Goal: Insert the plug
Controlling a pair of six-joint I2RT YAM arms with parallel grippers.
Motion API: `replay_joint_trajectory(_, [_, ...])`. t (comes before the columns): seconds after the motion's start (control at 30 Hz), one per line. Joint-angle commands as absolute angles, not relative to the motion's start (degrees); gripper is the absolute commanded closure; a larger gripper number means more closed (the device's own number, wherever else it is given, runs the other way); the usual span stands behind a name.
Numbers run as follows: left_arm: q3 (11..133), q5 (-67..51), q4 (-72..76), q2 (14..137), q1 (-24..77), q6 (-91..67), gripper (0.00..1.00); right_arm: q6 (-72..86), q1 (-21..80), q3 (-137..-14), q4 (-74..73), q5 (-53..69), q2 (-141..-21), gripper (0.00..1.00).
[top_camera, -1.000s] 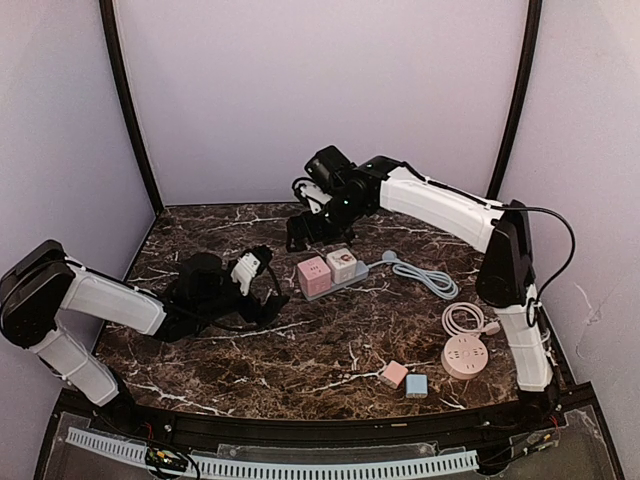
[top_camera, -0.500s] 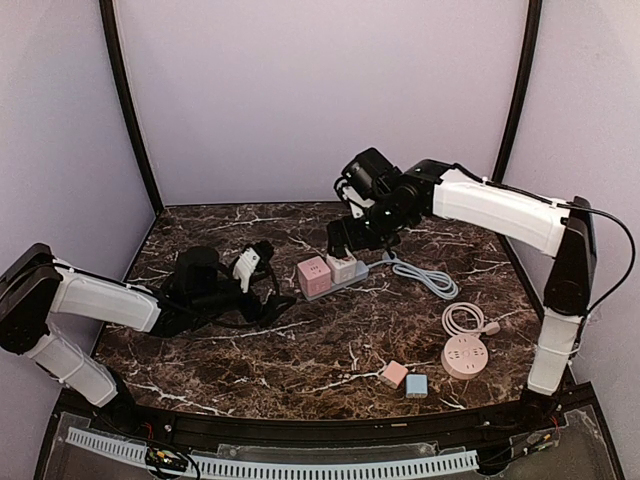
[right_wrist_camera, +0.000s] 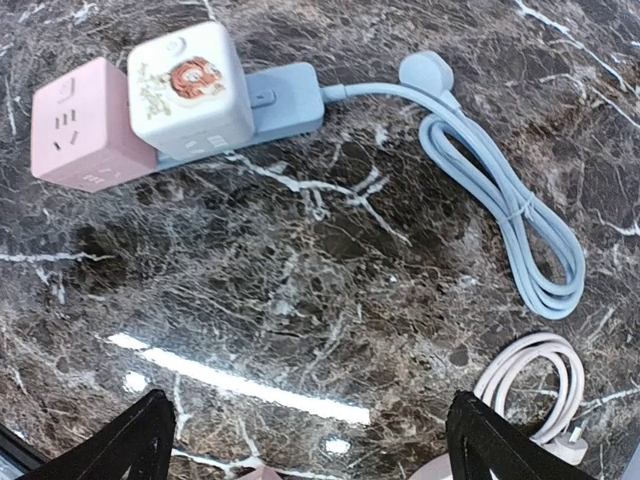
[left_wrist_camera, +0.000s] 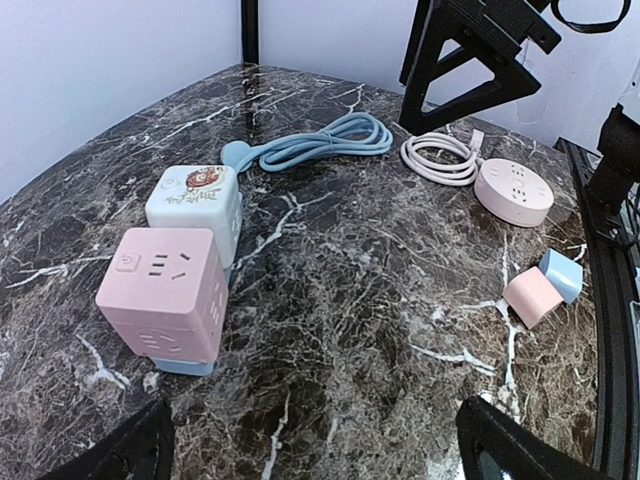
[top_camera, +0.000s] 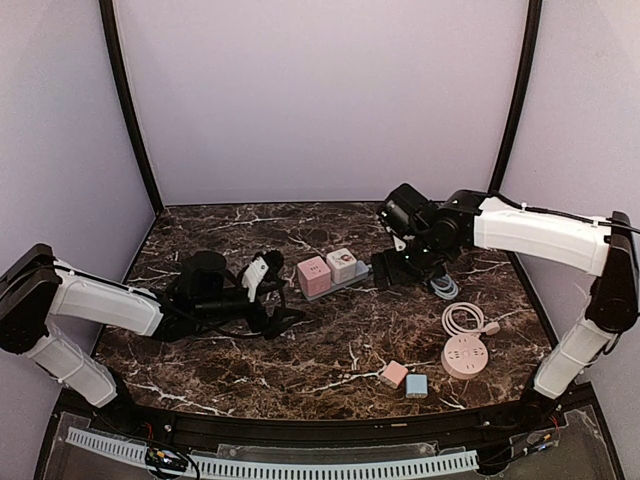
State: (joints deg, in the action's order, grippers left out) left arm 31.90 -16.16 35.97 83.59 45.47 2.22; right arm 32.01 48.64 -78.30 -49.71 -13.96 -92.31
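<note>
A grey-blue power strip (top_camera: 345,282) carries a pink cube (top_camera: 313,275) and a white cube (top_camera: 342,264). Its blue cable (top_camera: 441,286) lies coiled to the right, and the cable's plug (right_wrist_camera: 425,72) lies free on the table. My left gripper (top_camera: 282,305) is open and empty, above the table just left of the pink cube (left_wrist_camera: 165,290). My right gripper (top_camera: 396,268) is open and empty, above the table just right of the strip (right_wrist_camera: 285,100). Both wrist views show bare marble between the fingers.
A round pink socket (top_camera: 464,356) with its coiled pale cord (top_camera: 462,320) lies at the right. A small pink cube (top_camera: 394,374) and a small blue cube (top_camera: 416,385) sit near the front. The table (top_camera: 330,345) is dark marble with walls on three sides.
My right arm has swung to the right, from behind the cubes to the right end of the strip. My left gripper has edged right toward the pink cube.
</note>
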Motion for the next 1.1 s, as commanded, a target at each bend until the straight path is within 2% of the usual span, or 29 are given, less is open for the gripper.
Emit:
replay_joint_trajectory(0.0, [33.2, -16.5, 33.2, 83.4, 47.4, 2.1, 0.01, 35.5, 48.4, -74.2, -50.4, -16.2, -89.6, 0.07])
replay_joint_trajectory(0.17, [33.4, -15.0, 32.7, 83.6, 49.7, 2.1, 0.01, 37.1, 46.3, -69.7, -51.0, -16.3, -87.5, 0.05])
replay_joint_trajectory(0.23, [33.5, -14.5, 32.6, 83.6, 50.4, 2.0, 0.01, 37.3, 44.8, -68.4, -51.0, -16.5, -86.5, 0.02])
replay_joint_trajectory(0.47, [33.7, -14.3, 33.0, 84.3, 51.6, 0.9, 0.01, 38.7, 39.2, -64.3, -49.9, -17.3, -86.6, 0.01])
replay_joint_trajectory(0.77, [36.0, -15.1, 32.5, 86.7, 51.9, 0.8, 0.02, 35.7, 30.2, -57.2, -43.0, -11.3, -87.0, 0.01])
replay_joint_trajectory(1.07, [37.1, -15.1, 31.4, 86.3, 51.9, 1.3, 0.02, 34.4, 26.7, -55.0, -39.3, -6.4, -88.5, 0.01])
